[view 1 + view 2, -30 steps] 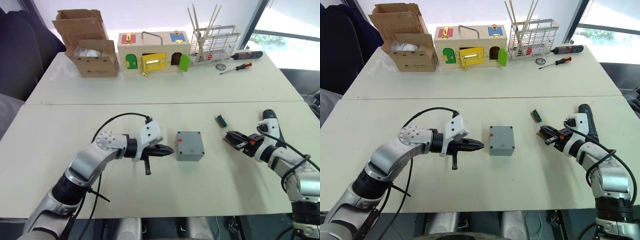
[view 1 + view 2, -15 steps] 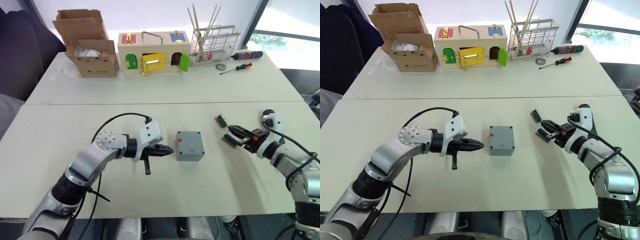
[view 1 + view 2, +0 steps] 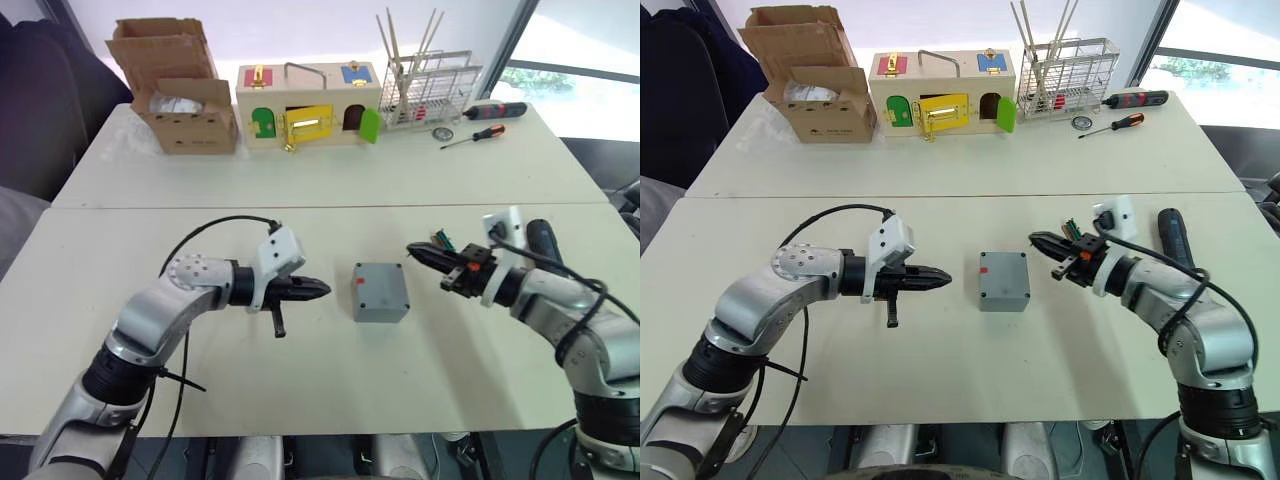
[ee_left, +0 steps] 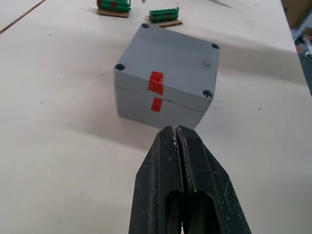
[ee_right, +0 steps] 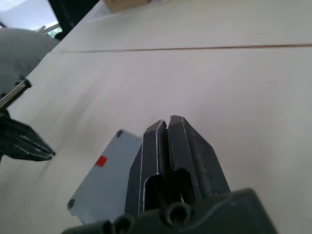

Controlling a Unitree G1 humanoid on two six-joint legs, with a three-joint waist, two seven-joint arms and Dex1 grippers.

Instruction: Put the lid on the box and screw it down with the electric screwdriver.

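While the lid (image 4: 170, 58) sat closed on the box (image 3: 380, 291) near the middle of the front table (image 3: 300, 400), its red mark lined up with a second red mark on the box's side wall, both grippers were held close on either side of it. The left gripper (image 3: 318, 290) was pointed at the box's left side, a few centimetres short of it, with its jaws pressed together and nothing between them; a thin dark rod hung below its wrist. The right gripper (image 3: 419, 255) was held above the table just beside the box's right rear corner, its jaws likewise closed on nothing. The electric screwdriver (image 3: 1173, 238) lay on the table to the right, well apart from the box. Two small green connector pieces (image 4: 163, 15) lay beyond the box. On the rear table were seen a cardboard box (image 3: 178, 88), a wooden box with coloured doors (image 3: 307, 105), a wire rack (image 3: 428, 92) and two screwdrivers (image 3: 480, 120).
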